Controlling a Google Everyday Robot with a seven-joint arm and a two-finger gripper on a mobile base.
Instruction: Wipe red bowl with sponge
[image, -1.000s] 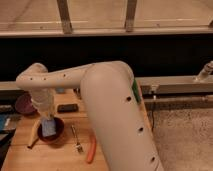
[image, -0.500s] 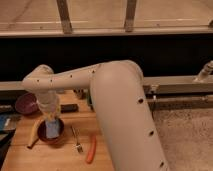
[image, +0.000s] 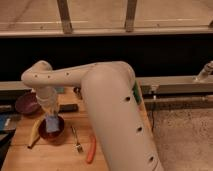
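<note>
1. Low at the left of the frame, on the pale wooden table (image: 50, 155), sits the round orange-red bowl (image: 52, 129) with its shiny inside.
2. Right above it the cream robot arm (image: 100, 100) bends down, and its gripper (image: 51, 118) points into the bowl.
3. Its two fingers are closed around the small light blue rectangular sponge (image: 52, 123), which hangs inside the bowl's rim.
4. Just left of the bowl lies a yellow banana (image: 34, 132), touching its edge.
5. Further up and left stands a dark purple bowl (image: 26, 104).
6. Behind the red bowl lies a black rectangular block (image: 68, 107).
7. To the right rest a metal fork (image: 76, 140) and an orange carrot (image: 91, 149), near each other.
</note>
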